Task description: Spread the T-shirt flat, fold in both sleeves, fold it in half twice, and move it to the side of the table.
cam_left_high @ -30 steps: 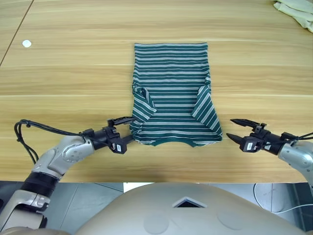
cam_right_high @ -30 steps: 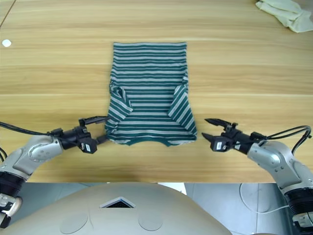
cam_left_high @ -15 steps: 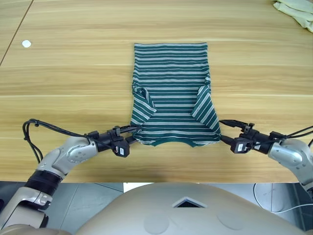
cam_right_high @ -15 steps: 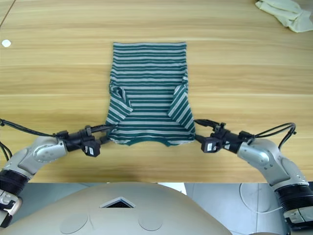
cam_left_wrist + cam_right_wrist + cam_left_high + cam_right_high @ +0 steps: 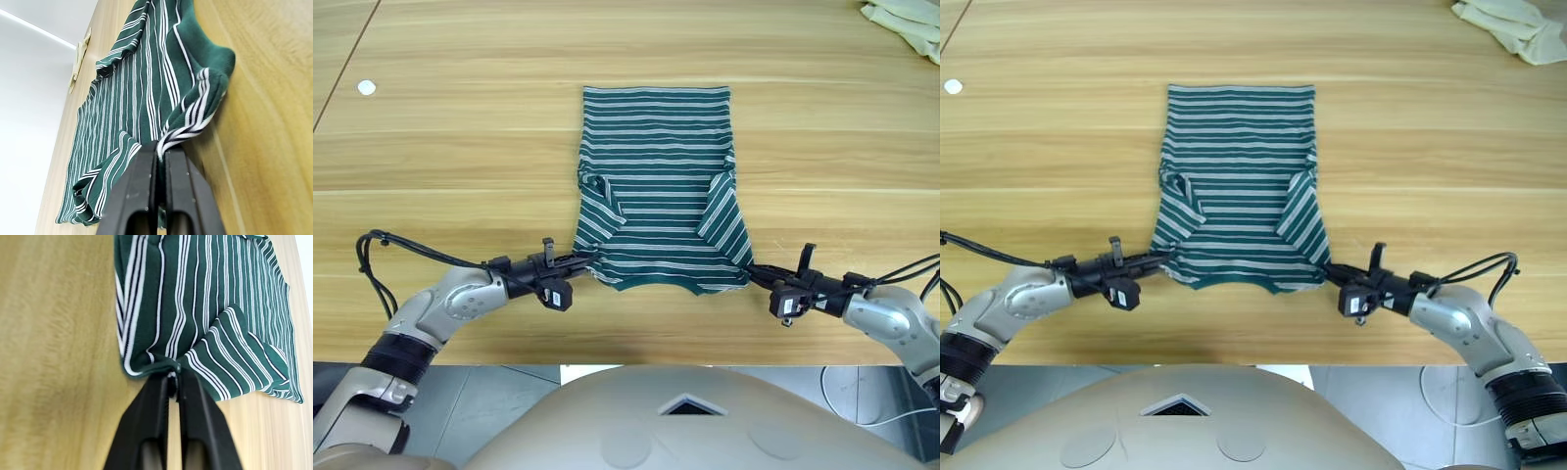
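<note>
A: Where is the T-shirt (image 5: 656, 186) placed?

B: It is laid flat mid-table (image 5: 460, 147), hem far, neckline near. The left sleeve (image 5: 600, 201) and right sleeve (image 5: 722, 206) are folded in over the body.

A: Left gripper (image 5: 591, 260)?

B: It is clamped on the shirt's near left corner. In the left wrist view, striped fabric is seen pinched between the closed fingers (image 5: 142, 181), and the corner is bunched and slightly raised.

A: Right gripper (image 5: 752, 274)?

B: Same. It is closed on the near right corner, with the cloth edge caught at the fingertips (image 5: 156, 387) in the right wrist view.

A: Anything else to be logged?

B: A crumpled pale cloth (image 5: 906, 20) is seen at the table's far right corner, well apart. A small white dot (image 5: 366, 87) is noted far left.
</note>
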